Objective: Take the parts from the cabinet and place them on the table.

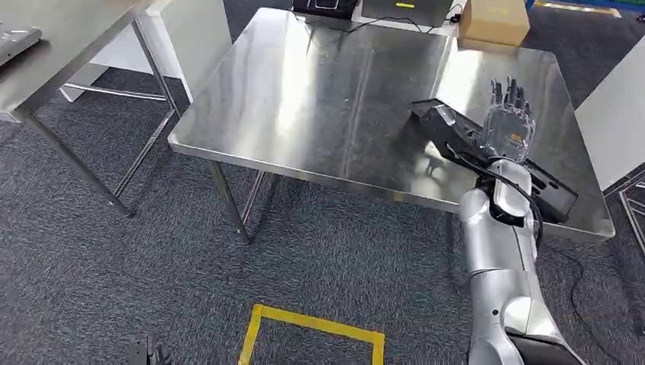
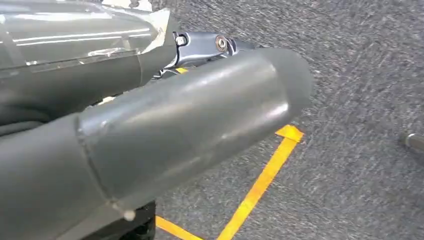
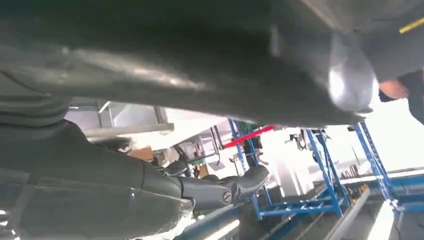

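Note:
A long black part (image 1: 456,141) lies slantwise on the steel table (image 1: 319,99), near its right front corner. My right hand (image 1: 508,115) hovers just over the part's middle with the fingers stretched out away from me and nothing held in them; the right wrist view shows its fingers (image 3: 220,189) straight against the room behind. My left hand (image 2: 165,130) hangs low beside my body above the carpet, its thick thumb across the left wrist view, holding nothing. Its dark fingers (image 1: 150,353) peek in at the bottom of the head view.
A cardboard box (image 1: 494,21) and dark devices (image 1: 327,7) stand along the table's far edge. A second steel table (image 1: 53,46) is at the left. A white panel (image 1: 612,114) stands at the right. Yellow tape (image 1: 312,328) marks the grey carpet in front.

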